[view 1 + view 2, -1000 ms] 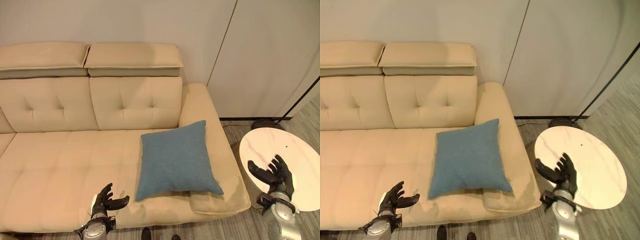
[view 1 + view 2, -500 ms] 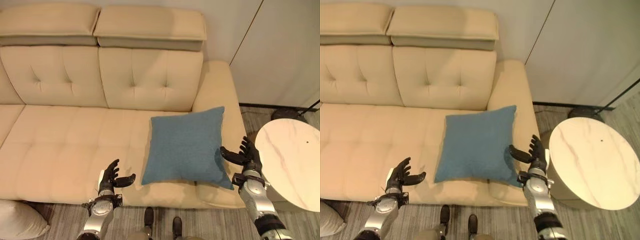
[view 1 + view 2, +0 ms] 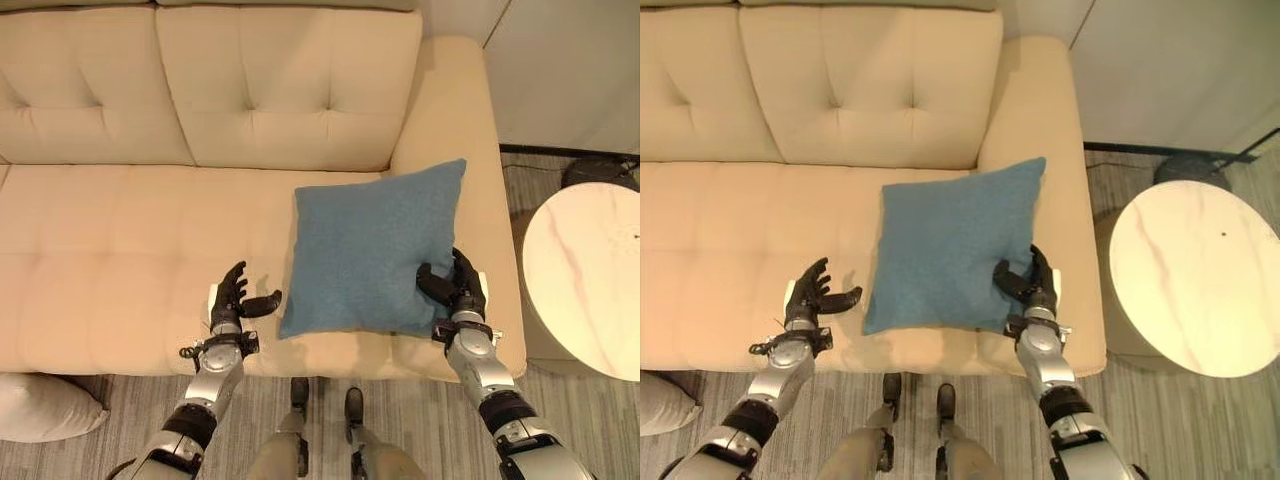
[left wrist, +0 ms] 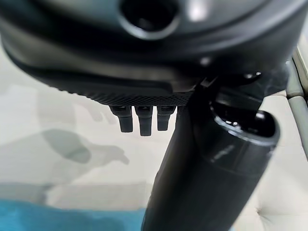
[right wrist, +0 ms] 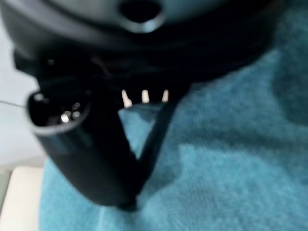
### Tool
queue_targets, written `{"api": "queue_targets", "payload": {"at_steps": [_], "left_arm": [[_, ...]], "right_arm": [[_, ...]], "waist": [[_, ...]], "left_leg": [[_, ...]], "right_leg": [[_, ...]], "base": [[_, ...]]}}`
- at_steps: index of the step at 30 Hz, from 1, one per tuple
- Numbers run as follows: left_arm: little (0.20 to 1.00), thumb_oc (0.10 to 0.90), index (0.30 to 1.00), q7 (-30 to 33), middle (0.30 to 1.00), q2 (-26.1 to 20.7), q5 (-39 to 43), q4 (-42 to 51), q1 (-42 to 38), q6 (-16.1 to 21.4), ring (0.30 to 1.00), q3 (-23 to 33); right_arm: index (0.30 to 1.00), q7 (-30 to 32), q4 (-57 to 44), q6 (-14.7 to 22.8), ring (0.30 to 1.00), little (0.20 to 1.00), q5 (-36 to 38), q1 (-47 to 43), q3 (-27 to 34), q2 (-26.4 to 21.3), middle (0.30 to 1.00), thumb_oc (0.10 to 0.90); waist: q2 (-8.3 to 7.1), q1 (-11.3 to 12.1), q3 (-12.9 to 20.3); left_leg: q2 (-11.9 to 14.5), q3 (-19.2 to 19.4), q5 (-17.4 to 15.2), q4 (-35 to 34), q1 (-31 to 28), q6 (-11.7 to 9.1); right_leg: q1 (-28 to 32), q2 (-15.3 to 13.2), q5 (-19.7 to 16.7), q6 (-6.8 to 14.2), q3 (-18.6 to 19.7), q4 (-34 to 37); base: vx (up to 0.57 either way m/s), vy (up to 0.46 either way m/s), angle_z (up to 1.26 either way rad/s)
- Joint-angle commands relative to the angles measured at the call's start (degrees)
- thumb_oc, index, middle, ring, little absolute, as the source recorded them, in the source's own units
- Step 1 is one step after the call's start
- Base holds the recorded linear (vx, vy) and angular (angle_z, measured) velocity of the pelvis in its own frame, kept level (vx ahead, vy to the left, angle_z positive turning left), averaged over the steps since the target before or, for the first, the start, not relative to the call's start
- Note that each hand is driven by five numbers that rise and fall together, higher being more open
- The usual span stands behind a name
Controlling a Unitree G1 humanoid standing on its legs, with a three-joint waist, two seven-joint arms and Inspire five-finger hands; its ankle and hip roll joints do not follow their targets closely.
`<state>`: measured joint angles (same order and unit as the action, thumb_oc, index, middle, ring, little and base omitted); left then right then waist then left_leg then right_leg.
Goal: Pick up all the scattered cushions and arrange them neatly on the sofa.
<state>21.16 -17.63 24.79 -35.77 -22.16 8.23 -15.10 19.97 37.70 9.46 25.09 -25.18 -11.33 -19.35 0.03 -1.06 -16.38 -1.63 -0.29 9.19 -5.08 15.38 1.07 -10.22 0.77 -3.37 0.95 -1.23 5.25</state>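
Right robot hand [image 3: 455, 291] rests at the lower right corner of the cushion [image 3: 372, 250], thumb lying on the blue cloth and fingers at its right edge; the right wrist view shows the thumb pressed into the fabric, but whether the fingers are curled round the edge or merely lie against it cannot be told. Left robot hand [image 3: 236, 298] hovers over the seat just beside the cushion's lower left corner, fingers spread and relaxed, thumb pointing toward the cushion without touching it, holding nothing.

One cushion is square, blue-teal, of a coarse woven cloth, plump with soft corners. It lies flat on the right end of the sofa [image 3: 120, 250], slightly turned, its upper right corner leaning against the armrest [image 3: 480, 150] and its lower edge near the front of the seat. Sofa is cream, with button-tufted back and seat.

Second cushion [image 3: 45, 408], pale grey-white, lies on the striped grey floor [image 3: 600, 420] before the sofa's left end; it is cut off by the picture's edge, so its shape is not clear.

Round white marbled side table stands right of the sofa, partly cut off. Behind it a dark round object [image 3: 600, 170] sits on the floor, too hidden to make out.
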Motion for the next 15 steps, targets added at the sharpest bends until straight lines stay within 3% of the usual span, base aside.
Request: {"api": "queue_targets", "payload": {"at_steps": [1,5,15], "left_arm": [[0.900,0.800,0.900,1.4,0.900,1.4,0.9,-1.7,-5.4,5.8,0.900,0.1],[0.900,0.800,0.900,0.9,0.900,2.8,2.1,-4.4,-7.2,5.6,0.900,-1.2],[0.900,0.800,0.900,-1.6,0.900,6.3,4.9,-7.4,-9.1,4.9,0.900,-4.8]], "right_arm": [[0.900,-3.6,-6.1,4.2,0.900,0.900,-0.2,-3.4,-3.5,2.6,0.900,0.800],[0.900,-4.2,-8.2,4.8,0.900,0.900,0.5,-3.8,-4.7,3.8,0.900,0.800],[0.900,-4.6,-11.3,5.6,0.900,0.900,1.5,-4.2,-5.8,4.5,0.900,0.800]], "waist": [[-0.77,0.8,1.9],[0.00,0.0,1.2],[0.13,-1.3,0.3]], "left_leg": [[-1.8,-0.3,-6.6,0.1,-0.4,-0.3],[-1.9,0.2,-6.6,0.1,0.2,-0.4],[-1.7,0.5,-6.4,0.1,1.2,-0.3]], "right_leg": [[-4.2,-2.5,-0.2,3.1,0.5,-1.2],[-5.2,-2.6,-0.5,3.3,1.0,-1.1],[-6.7,-2.5,-1.0,3.4,2.1,-1.0]], "base": [[0.00,0.006,-0.06],[0.00,0.009,-0.02],[0.00,0.004,-0.08]]}}
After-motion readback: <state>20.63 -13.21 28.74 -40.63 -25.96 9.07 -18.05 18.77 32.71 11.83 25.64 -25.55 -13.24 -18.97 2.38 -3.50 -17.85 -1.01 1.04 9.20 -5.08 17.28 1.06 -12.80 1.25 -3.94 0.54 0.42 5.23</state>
